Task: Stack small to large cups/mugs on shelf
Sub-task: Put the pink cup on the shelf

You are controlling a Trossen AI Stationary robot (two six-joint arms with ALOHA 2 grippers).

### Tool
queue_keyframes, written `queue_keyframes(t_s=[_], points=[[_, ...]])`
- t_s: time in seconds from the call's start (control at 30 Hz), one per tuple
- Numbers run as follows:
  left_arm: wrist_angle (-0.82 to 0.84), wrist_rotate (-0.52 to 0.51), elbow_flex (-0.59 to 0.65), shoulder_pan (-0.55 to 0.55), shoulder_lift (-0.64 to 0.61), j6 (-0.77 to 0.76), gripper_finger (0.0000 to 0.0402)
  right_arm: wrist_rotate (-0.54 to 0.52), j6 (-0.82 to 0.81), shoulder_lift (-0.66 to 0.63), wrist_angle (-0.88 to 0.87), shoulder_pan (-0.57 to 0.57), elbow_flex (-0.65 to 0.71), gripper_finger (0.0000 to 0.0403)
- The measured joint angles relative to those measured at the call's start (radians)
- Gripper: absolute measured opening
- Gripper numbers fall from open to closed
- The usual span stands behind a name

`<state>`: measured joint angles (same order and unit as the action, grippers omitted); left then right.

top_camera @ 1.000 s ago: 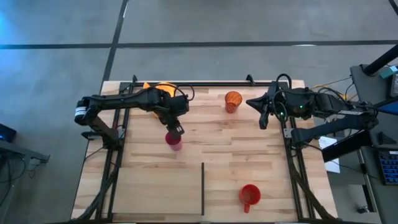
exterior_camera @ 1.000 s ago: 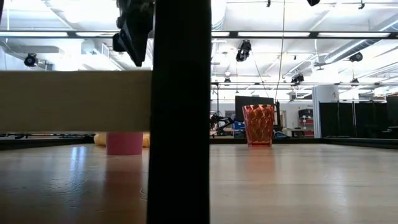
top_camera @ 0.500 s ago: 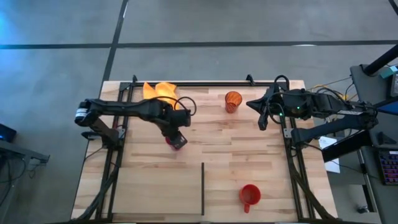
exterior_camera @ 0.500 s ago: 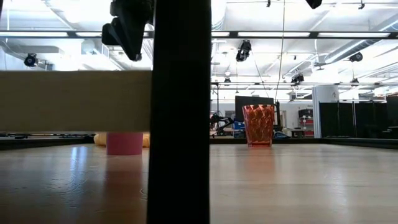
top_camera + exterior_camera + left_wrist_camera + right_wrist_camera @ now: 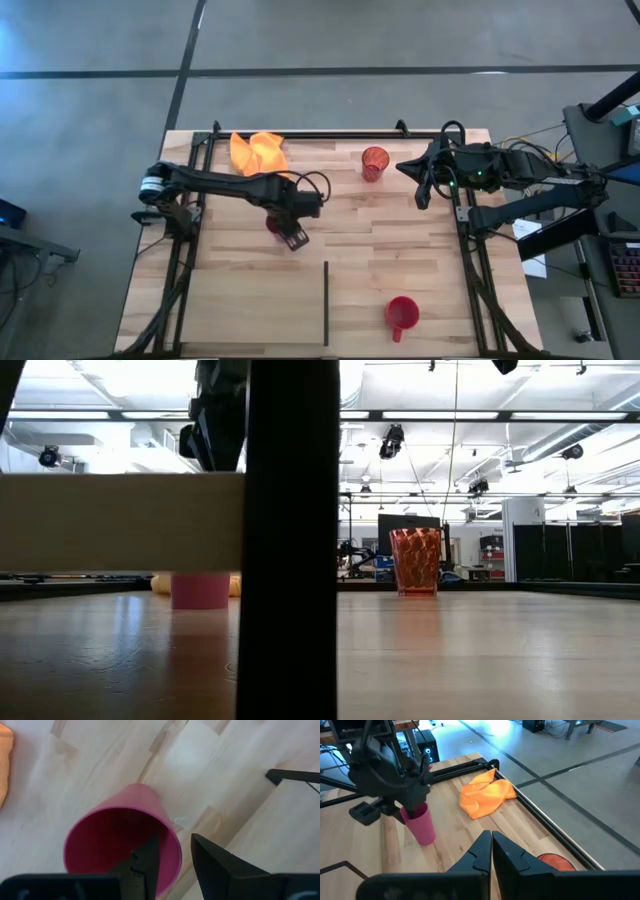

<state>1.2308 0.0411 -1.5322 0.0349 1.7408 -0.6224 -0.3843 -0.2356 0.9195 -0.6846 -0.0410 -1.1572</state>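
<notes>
The small magenta cup (image 5: 272,225) stands upright on its base at the table's middle left; it also shows in the low view (image 5: 200,590). My left gripper (image 5: 174,840) is open over it, one finger above the cup's mouth (image 5: 110,840) and one outside its wall. The orange patterned tumbler (image 5: 374,161) stands upright at the far middle. The red mug with handle (image 5: 401,314) stands near the front edge. My right gripper (image 5: 424,190) is shut and empty at the far right, beside the tumbler. My left gripper comes at the magenta cup from above, pointing down, with one finger (image 5: 147,862) over the mouth and the other (image 5: 215,862) outside the rim (image 5: 167,827). I cannot tell whether either finger touches the cup, which stands on the table.
A yellow-orange cloth (image 5: 258,151) lies at the far left. The shelf's thin dark upright (image 5: 326,300) stands at the front middle; its post and pale board (image 5: 120,520) block much of the low view. Black rails (image 5: 300,135) run along the far and side edges.
My left gripper has gone toward the table's near edge and a little right, turning as it went, from the cup's far side to its near side. The arm has uncovered the cloth. The magenta cup has stayed in place.
</notes>
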Motion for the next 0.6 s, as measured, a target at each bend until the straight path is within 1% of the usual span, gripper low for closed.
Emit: queue_keyframes(t_s=[0.2,0.27,0.4,0.43,0.5,0.6], points=[[-0.001,-0.019,0.000,0.000,0.018,0.000,0.0092,0.000,0.000,0.000,0.001,0.000,0.000,0.0009],[-0.002,-0.021,0.000,0.000,0.018,0.000,0.0078,0.000,0.000,0.000,0.001,0.000,0.000,0.0009],[0.003,-0.020,0.000,0.000,0.016,0.010,0.0018,0.000,0.000,0.000,0.001,0.000,0.000,0.0009],[0.005,-0.021,0.000,0.001,0.015,0.013,0.0010,0.000,0.000,0.000,0.001,0.000,0.000,0.0009],[0.007,-0.010,0.000,0.003,0.011,0.016,0.0005,0.000,0.000,0.000,0.001,0.000,0.000,0.0009],[0.012,0.048,-0.022,0.021,0.010,0.001,0.0001,0.000,0.000,0.000,0.001,0.000,0.000,0.0009]])
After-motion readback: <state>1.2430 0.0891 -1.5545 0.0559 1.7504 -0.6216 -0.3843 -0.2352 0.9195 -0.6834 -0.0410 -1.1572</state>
